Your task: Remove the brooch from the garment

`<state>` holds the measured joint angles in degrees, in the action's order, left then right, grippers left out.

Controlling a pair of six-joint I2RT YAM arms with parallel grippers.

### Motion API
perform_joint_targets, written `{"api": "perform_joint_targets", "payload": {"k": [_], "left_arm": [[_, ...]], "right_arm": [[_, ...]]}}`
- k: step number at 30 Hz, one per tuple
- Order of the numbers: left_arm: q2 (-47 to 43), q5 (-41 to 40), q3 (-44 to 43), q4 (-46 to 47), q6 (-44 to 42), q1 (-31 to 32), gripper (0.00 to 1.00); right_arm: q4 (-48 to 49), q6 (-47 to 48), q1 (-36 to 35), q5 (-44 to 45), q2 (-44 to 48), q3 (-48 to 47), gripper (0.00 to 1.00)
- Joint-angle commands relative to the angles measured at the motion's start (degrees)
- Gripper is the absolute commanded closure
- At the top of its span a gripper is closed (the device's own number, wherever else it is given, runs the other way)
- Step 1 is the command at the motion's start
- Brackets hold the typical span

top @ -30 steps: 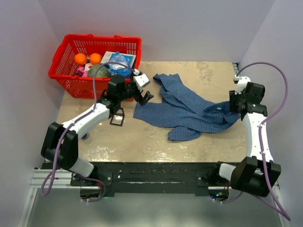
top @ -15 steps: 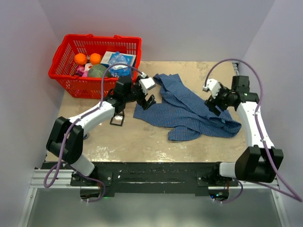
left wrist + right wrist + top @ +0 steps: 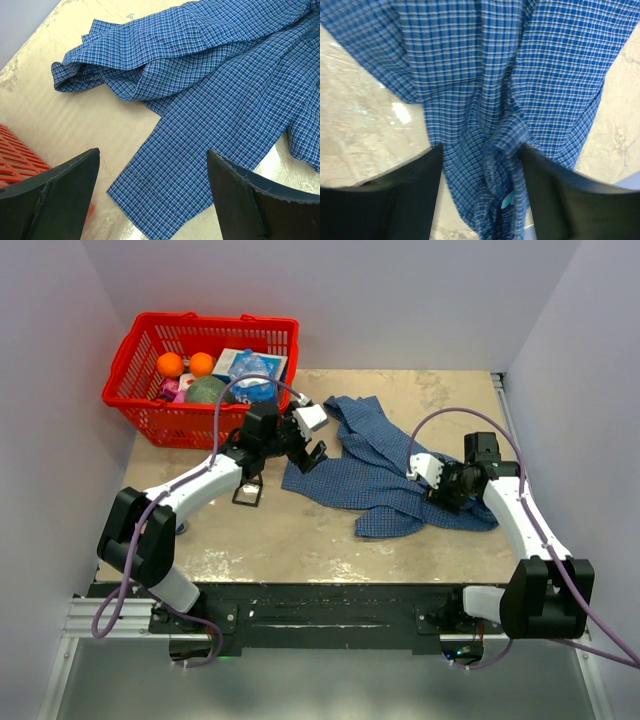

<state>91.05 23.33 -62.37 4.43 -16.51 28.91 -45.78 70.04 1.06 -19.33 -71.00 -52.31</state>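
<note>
Blue check shirt [image 3: 390, 475] lies crumpled on the bench [image 3: 300, 540], abt in the middle, spread from back-left to front-right. Left arm reaches in from the left. Left fingers [image 3: 60, 190] are wide apart w/ nothing in them, hanging just over the shirt's left edge. In the left wrist view a flat bit of shirt w/ a hem shows in the gap betw. them, and a rolled-up part lies farther back.

Right arm bends in from the right side. Right fingers [image 3: 405, 195] are low at the shirt's right end, one on each side of a bunched-up fold. Cloth fills the gap betw. them. They don't squeeze the fold yet, just sit round it. A tiny teal tag [image 3: 506, 200] peeks out of that fold.

Brooch: can't spot it in any view.

Red basket [image 3: 125, 400] sits at the back-left corner of the bench, near the shirt but not touching. It holds 2 oranges [image 3: 170, 364], a green round thing [image 3: 207, 390] & some packs. A small black square frame [image 3: 248, 495] lies on the bench under the left arm, just left of the shirt.
</note>
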Motion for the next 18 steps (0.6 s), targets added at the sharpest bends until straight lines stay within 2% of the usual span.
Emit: {"api": "perform_joint_targets", "payload": {"k": [1, 3, 8, 9, 12, 14, 18], "left_arm": [[-1.84, -0.48, -0.65, 0.23, -1.15, 0.01, 0.08], [-1.05, -0.22, -1.09, 0.32, -1.33, 0.01, 0.08], [2.9, 0.75, -3.37, 0.67, -1.42, 0.01, 0.08], [3.52, 0.92, -4.33, 0.76, -1.42, 0.01, 0.08], [6.07, 1.01, -6.09, 0.76, -2.03, 0.01, 0.08], [8.08, 1.01, -6.8, 0.67, -3.0, 0.01, 0.08], [11.34, 0.84, -8.38, 1.28, -3.61, 0.01, 0.09]], "right_arm": [[8.14, -2.88, -0.44, 4.47, -2.38, -0.24, 0.46], [10.35, -4.38, -0.45, 7.28, -2.74, -1.12, 0.54], [13.87, -5.44, -0.53, 11.24, -3.88, -2.44, 0.54], [13.61, -5.44, -0.53, 11.07, -4.14, -2.7, 0.62], [12.21, -6.49, -0.53, 10.81, -4.32, -5.33, 0.93], [12.29, -10.17, -0.53, 9.93, -2.84, -10.58, 0.99], [16.94, -19.75, -0.45, 10.1, -0.9, -20.62, 1.0]]}}
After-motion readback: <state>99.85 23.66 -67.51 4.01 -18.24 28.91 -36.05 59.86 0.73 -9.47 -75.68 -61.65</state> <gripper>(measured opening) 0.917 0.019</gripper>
